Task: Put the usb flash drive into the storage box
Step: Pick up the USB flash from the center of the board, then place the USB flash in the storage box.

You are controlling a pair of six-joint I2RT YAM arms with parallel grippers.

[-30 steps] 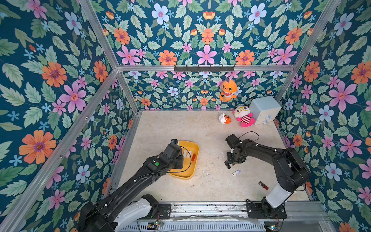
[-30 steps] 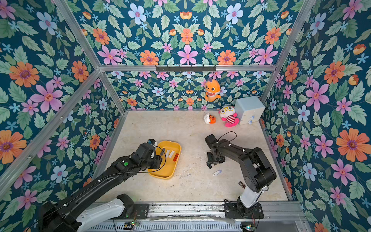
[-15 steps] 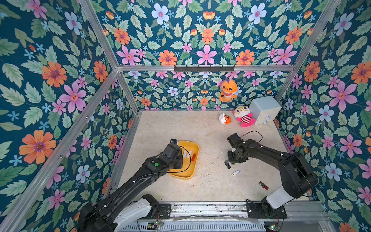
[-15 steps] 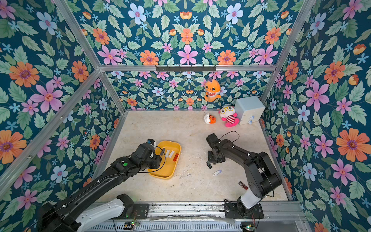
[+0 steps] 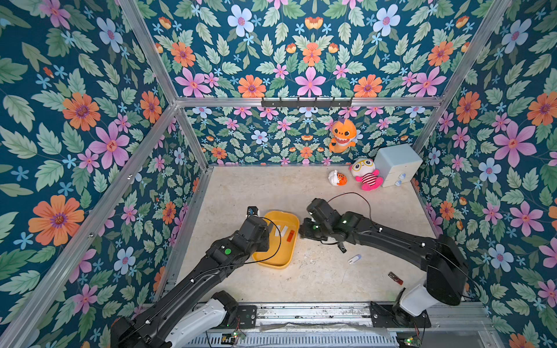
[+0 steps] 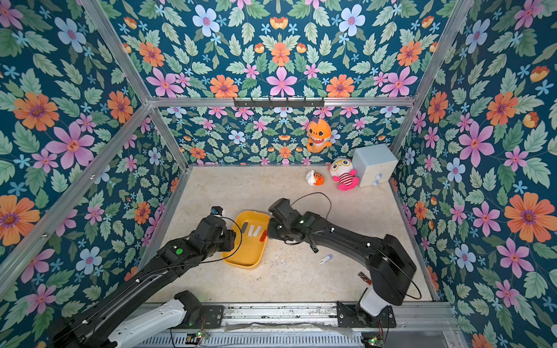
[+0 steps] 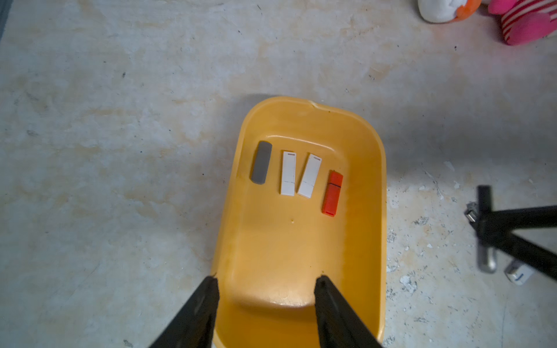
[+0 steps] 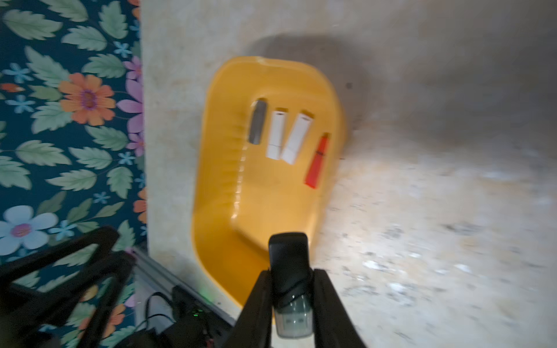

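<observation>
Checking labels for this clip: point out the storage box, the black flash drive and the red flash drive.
storage box [image 7: 280,250]: left wrist view, bare floor.
black flash drive [image 8: 288,262]: right wrist view, black body.
red flash drive [image 7: 332,194]: left wrist view, mid-body.

Both arms matte black, boxy links w/ rounded joints. Left arm [image 5: 211,265]: green LED [image 5: 228,251], thin black cable [image 5: 280,241] in a loop. Right arm [image 5: 391,238]: same build, small pale dots, cable loop [image 5: 351,193]. White base sections [image 5: 196,319] on black plates [image 5: 247,316]. Left gripper [image 7: 266,277]: black wedge fingers.
</observation>
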